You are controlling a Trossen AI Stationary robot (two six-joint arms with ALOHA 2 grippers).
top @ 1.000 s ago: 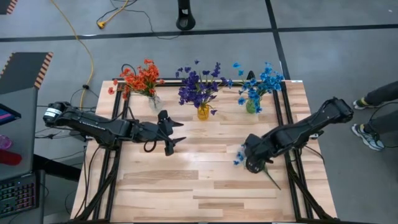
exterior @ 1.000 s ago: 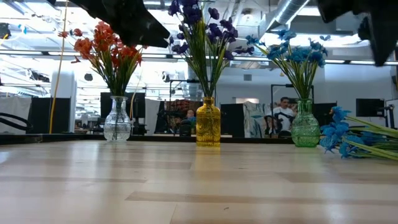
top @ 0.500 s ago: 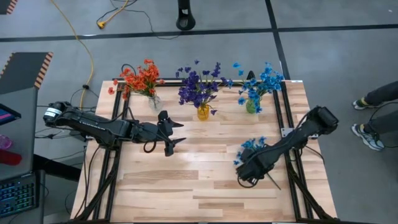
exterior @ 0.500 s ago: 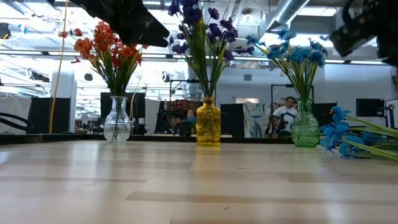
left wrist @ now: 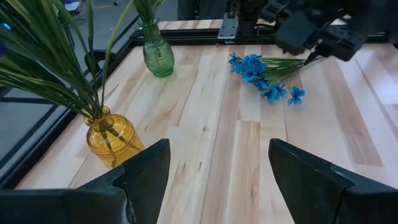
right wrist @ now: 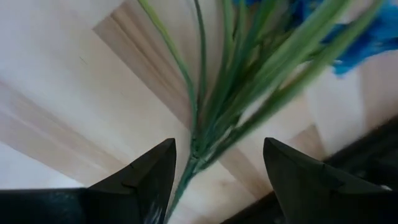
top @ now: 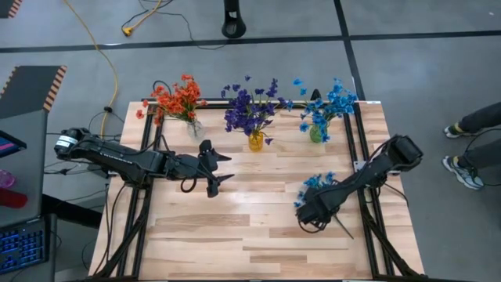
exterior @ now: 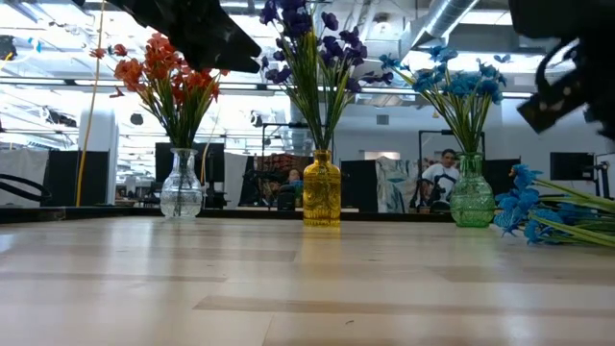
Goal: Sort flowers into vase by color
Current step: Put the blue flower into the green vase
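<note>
A blue sprig [top: 317,186] lies flat on the table at its right side, blossoms toward the far edge, stem [top: 345,229] toward the near right. My right gripper [top: 312,213] hangs open just above it. In the right wrist view its fingers [right wrist: 144,180] stand on either side of the bunched green stems [right wrist: 208,140] without touching. My left gripper [top: 213,168] waits open mid-table, near the yellow vase [left wrist: 112,140]. Orange flowers stand in a clear vase [top: 192,125], purple ones in the yellow vase [top: 256,142], blue ones in a green vase [top: 315,134].
The three vases stand in a row along the far edge [exterior: 181,189] [exterior: 321,192] [exterior: 471,195]. Black frame rails [top: 366,168] run along the table's sides. A person's shoes [top: 462,168] show beyond the right edge. Bare wood [top: 235,235] lies toward the near edge.
My right gripper has moved toward the near edge and come down, from over the blue blossoms to over the sprig's stems. The blossoms now show clear of it. The sprig has stayed where it lay, and my left arm has kept still.
</note>
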